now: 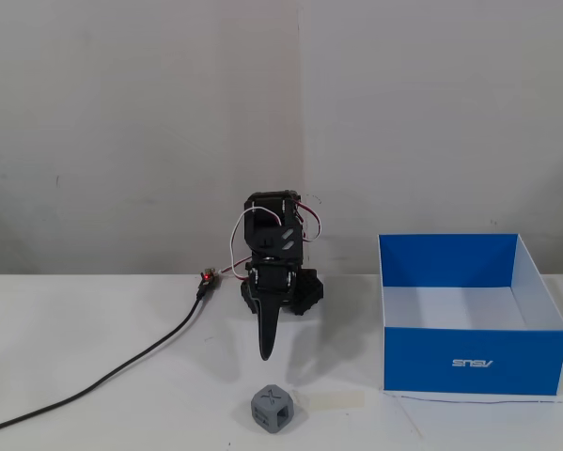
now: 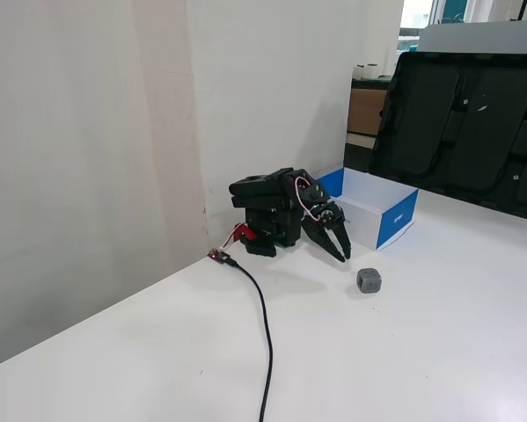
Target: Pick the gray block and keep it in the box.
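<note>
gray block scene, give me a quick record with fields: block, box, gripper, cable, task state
block: gray block on the table, free, in front of the arm
box: blue box, open top, nothing visible inside
gripper: gripper slightly open, empty, pointing down short of the block
cable: black cable trailing across the table from the arm's base
task state: block not yet picked

Arm (image 1: 273, 246) all black plastic, boxy servo housings stacked, matte finish. Gripper (image 2: 341, 250) black, 2 long tapered fingers (image 1: 268, 331) ending in narrow tips; from the front they read as 1 dark spike. Above the gripper, thin white and red wires (image 1: 236, 242) loop out from the servo blocks on both sides. 2 pale slanted marks on the front housing above the gripper. Behind the gripper, a bulkier rounded black base (image 1: 305, 291). Screws too small to tell.
</note>
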Tool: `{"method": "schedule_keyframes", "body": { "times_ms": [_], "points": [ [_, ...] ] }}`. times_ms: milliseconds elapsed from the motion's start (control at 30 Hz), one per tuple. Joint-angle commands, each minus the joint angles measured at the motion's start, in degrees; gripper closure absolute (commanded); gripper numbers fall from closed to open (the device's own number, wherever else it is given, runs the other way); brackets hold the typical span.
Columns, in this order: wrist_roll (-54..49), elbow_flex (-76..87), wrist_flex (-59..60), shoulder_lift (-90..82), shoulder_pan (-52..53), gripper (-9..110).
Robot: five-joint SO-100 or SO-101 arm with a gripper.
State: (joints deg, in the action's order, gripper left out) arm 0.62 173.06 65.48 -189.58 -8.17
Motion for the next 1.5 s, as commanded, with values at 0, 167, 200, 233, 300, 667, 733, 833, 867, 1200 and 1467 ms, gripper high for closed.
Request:
{"method": "schedule_keyframes", "body": {
  "times_ms": [0,167,200,233,300,667,733,833,867,1200,1467],
  "points": [
    [0.09,0.62,0.26,-6.94,0.26,101],
    [-0.26,0.62,0.26,-6.94,-0.53,101],
    [-0.26,0.62,0.26,-6.94,-0.53,101],
    [0.09,0.62,-0.26,-6.94,-0.26,101],
    [0.35,1.58,-4.04,-6.94,1.23,101],
    [-2.46,-5.10,-4.22,-1.85,0.88,101],
    [-3.08,-7.47,-5.19,3.34,0.00,101],
    [-4.31,-11.16,-7.29,10.99,-0.35,101],
    [-5.27,-12.57,-7.82,13.27,-0.35,101],
    [-20.83,-26.72,-11.60,37.18,2.81,101],
    [-27.95,-36.91,-12.30,55.90,4.75,95]
  ]
}}
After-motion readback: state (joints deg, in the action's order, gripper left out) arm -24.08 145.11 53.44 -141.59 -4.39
